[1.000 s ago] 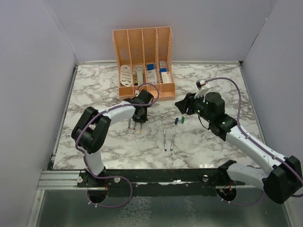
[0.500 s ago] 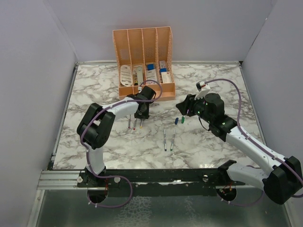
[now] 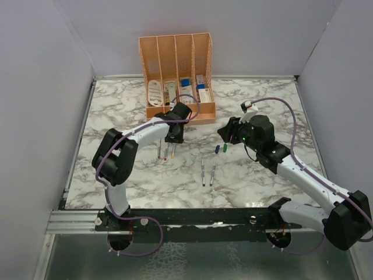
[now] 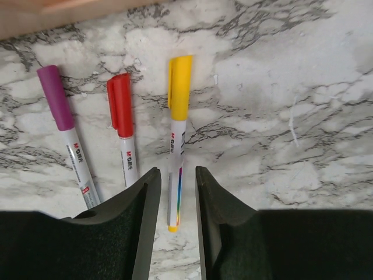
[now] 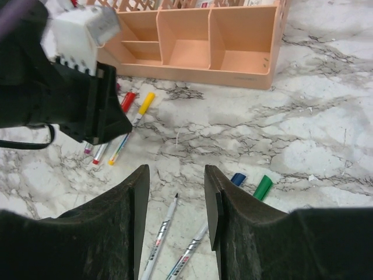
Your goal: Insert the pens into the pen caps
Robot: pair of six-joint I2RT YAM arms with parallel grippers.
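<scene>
Three capped pens lie side by side on the marble: purple, red and yellow. My left gripper is open just above the yellow pen's tail, its jaws on either side without touching it. Two uncapped pens lie near the table's middle. A loose blue pen cap and a green pen cap rest to their right. My right gripper hovers open above the marble near those caps, holding nothing.
A peach organiser with white boxes and cards stands at the back of the table, just behind the left gripper. Grey walls close in both sides. The right gripper sits a short way right of the left one.
The left gripper's jaws have parted and let go of the yellow pen, which now lies on the marble; the wrist shifted slightly toward the organiser. The right arm barely moved.
</scene>
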